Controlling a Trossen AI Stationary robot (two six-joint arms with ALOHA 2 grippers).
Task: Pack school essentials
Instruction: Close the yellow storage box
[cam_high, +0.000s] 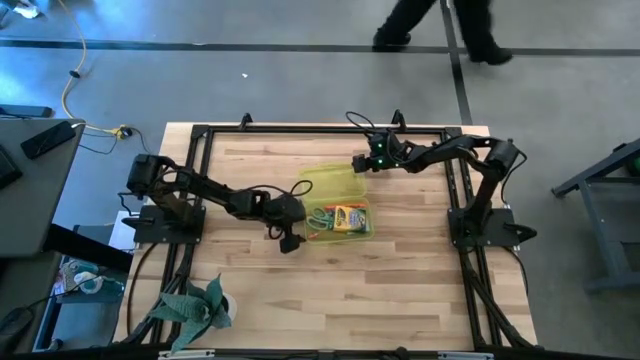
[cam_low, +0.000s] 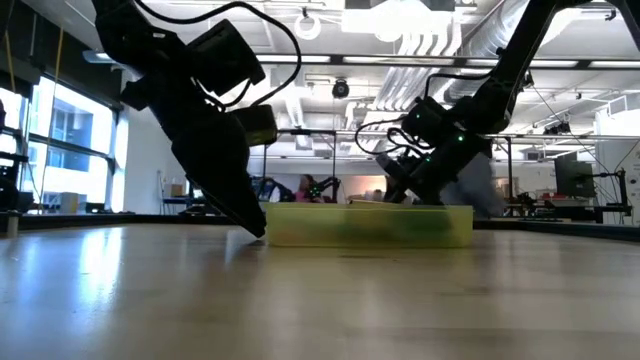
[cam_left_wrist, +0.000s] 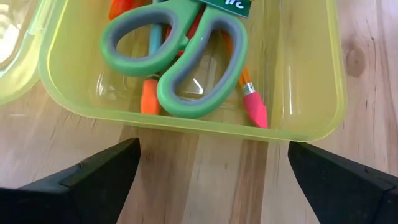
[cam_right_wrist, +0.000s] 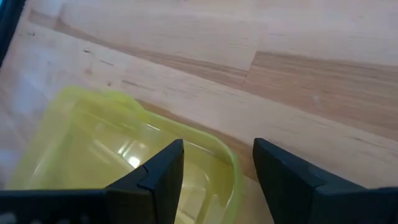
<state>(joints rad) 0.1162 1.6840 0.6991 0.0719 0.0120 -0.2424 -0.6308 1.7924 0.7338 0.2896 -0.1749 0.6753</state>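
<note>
The yellow case sits on the worktop. The green-handled scissors and pencils lie inside it. The left gripper waits just beside the case, fingers spread wide. The right gripper hangs over the case's open lid, fingers apart, holding nothing.
</note>
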